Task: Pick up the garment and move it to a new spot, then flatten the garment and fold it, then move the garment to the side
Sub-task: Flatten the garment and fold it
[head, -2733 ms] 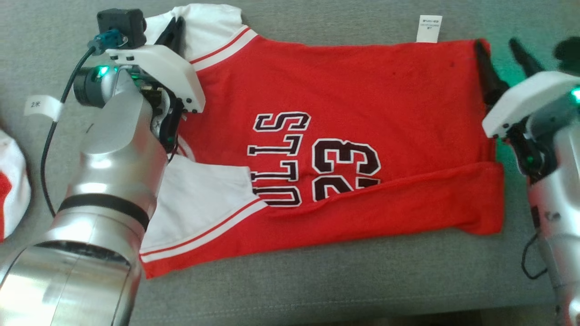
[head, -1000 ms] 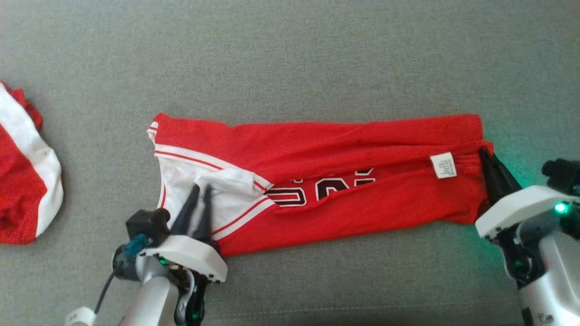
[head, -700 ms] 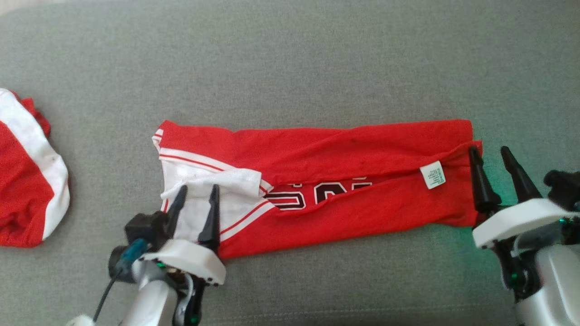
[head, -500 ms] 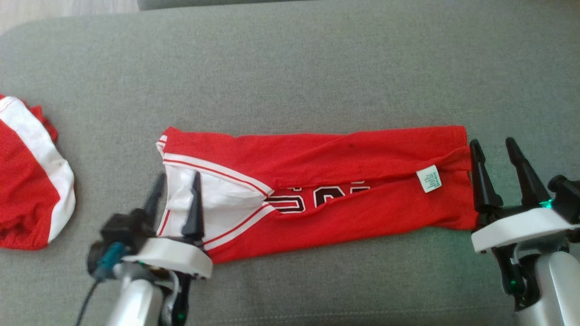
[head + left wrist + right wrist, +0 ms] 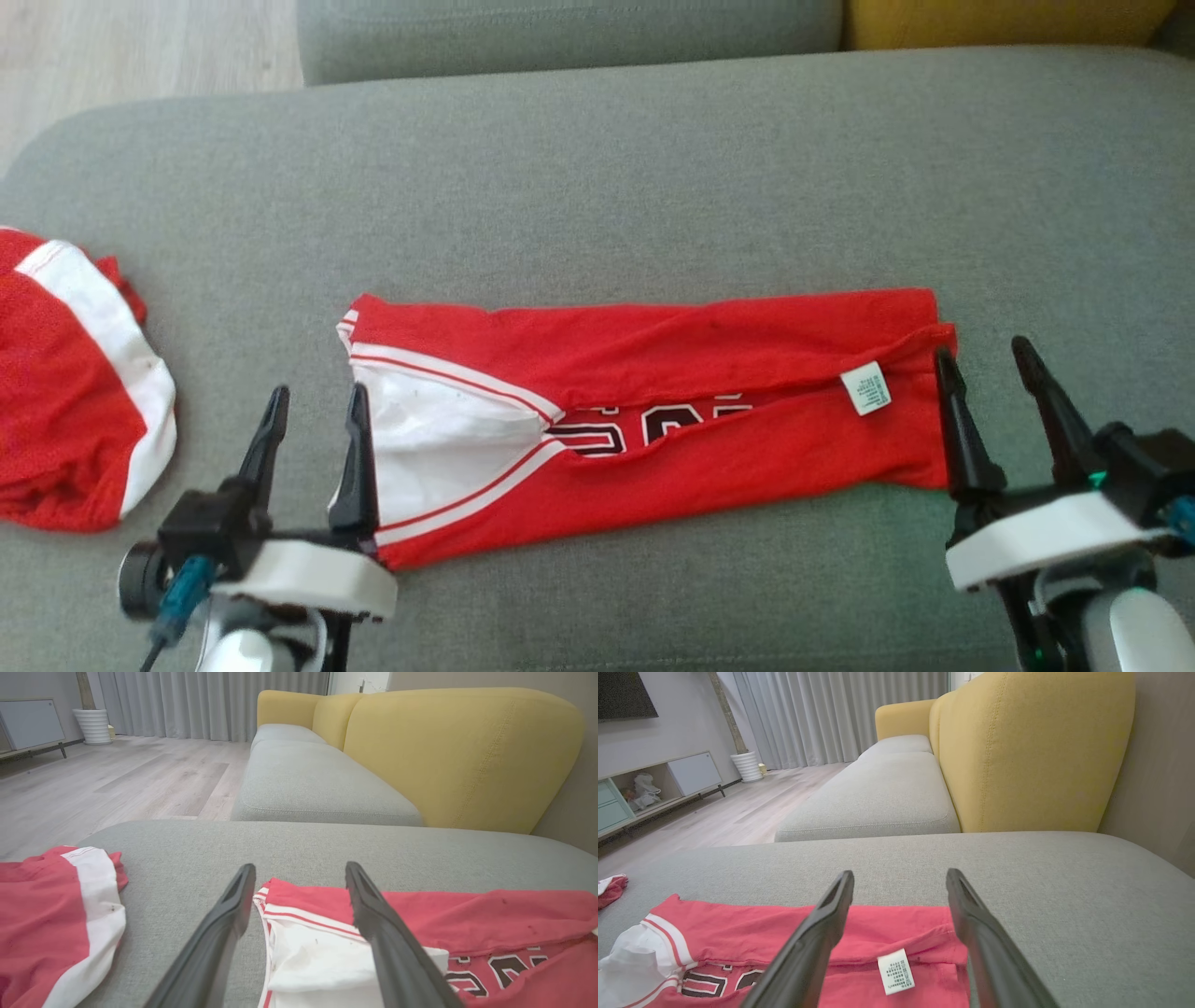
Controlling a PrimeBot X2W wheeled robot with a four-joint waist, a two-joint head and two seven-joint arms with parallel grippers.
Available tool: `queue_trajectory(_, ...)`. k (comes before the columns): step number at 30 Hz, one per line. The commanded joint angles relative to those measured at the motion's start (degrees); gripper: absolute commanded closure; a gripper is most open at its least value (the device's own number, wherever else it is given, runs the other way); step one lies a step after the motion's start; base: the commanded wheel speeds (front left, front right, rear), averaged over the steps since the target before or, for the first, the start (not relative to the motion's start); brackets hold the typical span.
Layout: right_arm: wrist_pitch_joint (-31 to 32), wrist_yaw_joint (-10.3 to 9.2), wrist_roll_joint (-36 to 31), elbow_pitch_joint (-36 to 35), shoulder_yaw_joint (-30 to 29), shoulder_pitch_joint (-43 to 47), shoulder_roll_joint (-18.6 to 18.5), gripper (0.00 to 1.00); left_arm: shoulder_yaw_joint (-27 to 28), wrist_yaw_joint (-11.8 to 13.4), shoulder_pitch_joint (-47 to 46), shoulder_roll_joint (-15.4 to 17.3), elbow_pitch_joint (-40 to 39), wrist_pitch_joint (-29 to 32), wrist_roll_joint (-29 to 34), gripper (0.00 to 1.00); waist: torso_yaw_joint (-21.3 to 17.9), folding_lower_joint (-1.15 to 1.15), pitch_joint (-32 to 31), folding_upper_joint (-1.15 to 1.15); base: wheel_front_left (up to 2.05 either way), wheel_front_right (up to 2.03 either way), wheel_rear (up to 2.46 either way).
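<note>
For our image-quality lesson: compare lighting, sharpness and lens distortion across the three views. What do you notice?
Head view: even, soft daylight, faint shadows, slightly soft focus; a green lamp glows beside the right gripper. Left wrist view: wide-angle stretch makes the left gripper's fingers loom over the jersey. Right wrist view: care label visible, its print unreadable.

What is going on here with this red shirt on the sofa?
A two-armed robot is folding a red basketball jersey on a grey sofa cushion. The jersey lies as a long narrow band, both long edges folded inward. Both pincers are open and hold nothing: the left pincer at the white sleeve, the right pincer at the hem end by the white label. Another red and white garment lies further left.
</note>
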Motion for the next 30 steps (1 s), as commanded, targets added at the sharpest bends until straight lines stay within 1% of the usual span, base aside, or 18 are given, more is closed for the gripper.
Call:
queue_trajectory(1, 0.4, 0.43, -0.5, -2.8, 1.0, -0.6, -0.2, 0.00, 2.0, 0.6, -0.6, 1.4, -2.4, 0.3, 0.5, 0.00, -0.2, 0.00, -0.7, 0.00, 0.00, 0.00, 0.00)
queue_trajectory(9, 1.4, 0.43, -0.8, -3.4, 1.0, 0.6, 0.4, 0.00, 1.9, 1.3, 0.6, 2.0, -2.9, 1.0, 0.5, 0.00, -0.3, 0.00, -1.2, 0.00, 0.00, 0.00, 0.00)
queue_trajectory(21, 1.8, 0.43, -0.2, -2.1, 1.3, -0.5, -0.2, 0.00, 1.3, 1.4, -0.1, 2.2, -2.7, 1.3, 0.2, 0.00, -0.2, 0.00, -0.4, 0.00, 0.00, 0.00, 0.00)
queue_trajectory(25, 1.6, 0.43, 0.3, 1.7, 0.3, -3.2, -1.1, 0.00, 1.0, 1.2, -1.3, 2.1, -2.7, 1.2, 0.1, 0.00, 0.1, 0.00, 1.2, 0.00, 0.00, 0.00, 0.00)
queue_trajectory(30, 0.9, 0.43, 1.0, 10.8, -1.4, -9.4, -3.0, 0.00, 0.3, 0.6, -3.9, 1.7, -2.4, 0.9, 0.1, 0.00, 0.8, 0.00, 4.3, 0.00, 0.00, 0.00, 0.00)
